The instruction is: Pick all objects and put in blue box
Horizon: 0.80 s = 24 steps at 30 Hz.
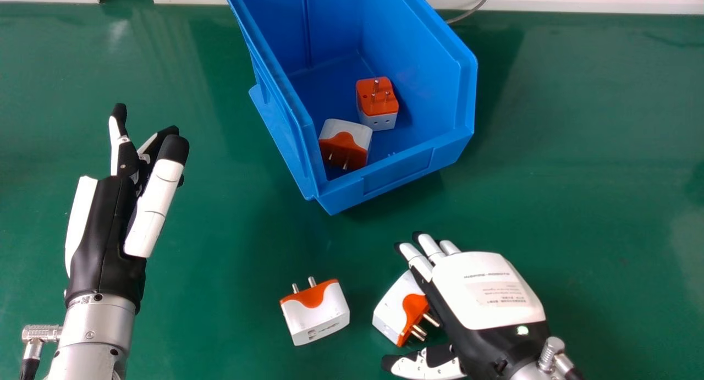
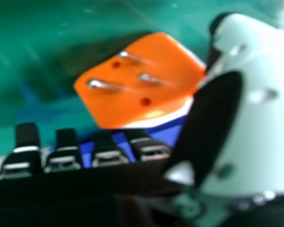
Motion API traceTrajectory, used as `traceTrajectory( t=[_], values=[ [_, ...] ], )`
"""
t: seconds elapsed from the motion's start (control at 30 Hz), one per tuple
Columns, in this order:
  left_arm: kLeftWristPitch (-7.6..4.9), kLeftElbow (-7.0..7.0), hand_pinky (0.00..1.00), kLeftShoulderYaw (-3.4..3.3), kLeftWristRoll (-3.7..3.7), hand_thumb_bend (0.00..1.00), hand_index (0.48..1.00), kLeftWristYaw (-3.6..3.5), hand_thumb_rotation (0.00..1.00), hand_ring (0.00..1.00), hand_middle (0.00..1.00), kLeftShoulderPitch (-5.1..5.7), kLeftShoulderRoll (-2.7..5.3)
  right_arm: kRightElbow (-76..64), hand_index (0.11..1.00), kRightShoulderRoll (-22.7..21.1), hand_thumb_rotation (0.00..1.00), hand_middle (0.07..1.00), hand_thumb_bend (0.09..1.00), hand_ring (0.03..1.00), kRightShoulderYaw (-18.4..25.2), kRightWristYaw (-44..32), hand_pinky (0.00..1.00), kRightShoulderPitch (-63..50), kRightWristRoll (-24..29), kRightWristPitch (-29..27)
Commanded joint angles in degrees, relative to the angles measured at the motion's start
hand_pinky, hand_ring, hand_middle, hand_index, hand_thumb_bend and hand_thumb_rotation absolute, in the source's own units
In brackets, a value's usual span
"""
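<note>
Four adapters [image 1: 316, 317] in all: two inside the one blue box [image 1: 275, 72], two outside it. Two robot hands: one left hand [image 1: 107, 231], one right hand [image 1: 484, 286].

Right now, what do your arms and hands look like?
My left forearm is silver, with a ribbed silver plug and a black cable. My left hand is black and white with black fingertips. My right hand matches, with small grey print on its white back and a little green light.
</note>
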<state>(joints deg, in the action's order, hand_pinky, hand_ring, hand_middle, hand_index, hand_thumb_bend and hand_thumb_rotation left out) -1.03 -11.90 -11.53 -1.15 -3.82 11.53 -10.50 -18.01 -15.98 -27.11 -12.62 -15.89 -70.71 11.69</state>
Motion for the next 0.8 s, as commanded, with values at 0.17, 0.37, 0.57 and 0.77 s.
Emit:
traceTrajectory(
  t=[0.17, 0.37, 0.57, 0.77],
  values=[
    [0.11, -1.96, 0.81, -0.64, 0.38, 0.89, 0.916, -0.2, 0.93, 0.92, 0.9, 0.1, -0.66, 0.79, 0.941, -1.26, 0.5, 0.976, 0.399, 0.943, -1.05, 0.83, 0.87, 1.53, -1.86, -0.27],
    [0.32, -2.09, 0.8, -0.82, 0.48, 0.9, 0.916, -0.43, 0.93, 0.92, 0.9, -0.04, -0.84, 1.56, 0.94, -1.74, 0.46, 0.972, 0.381, 0.938, -1.65, -0.54, 0.87, 2.66, -2.42, -0.29],
    [0.56, -2.67, 0.8, -0.84, 0.34, 0.88, 0.916, -0.58, 0.93, 0.92, 0.9, 0.12, -0.89, 2.0, 0.932, -2.41, 0.45, 0.958, 0.363, 0.923, -2.18, -1.77, 0.86, 3.94, -2.48, -0.25],
    [1.1, -3.38, 0.8, -0.89, 0.25, 0.87, 0.916, -0.93, 0.93, 0.92, 0.9, 0.2, -0.95, 3.4, 0.871, -2.27, 0.45, 0.894, 0.349, 0.86, -3.21, -1.69, 0.81, 5.93, -4.22, 0.48]
  ],
)
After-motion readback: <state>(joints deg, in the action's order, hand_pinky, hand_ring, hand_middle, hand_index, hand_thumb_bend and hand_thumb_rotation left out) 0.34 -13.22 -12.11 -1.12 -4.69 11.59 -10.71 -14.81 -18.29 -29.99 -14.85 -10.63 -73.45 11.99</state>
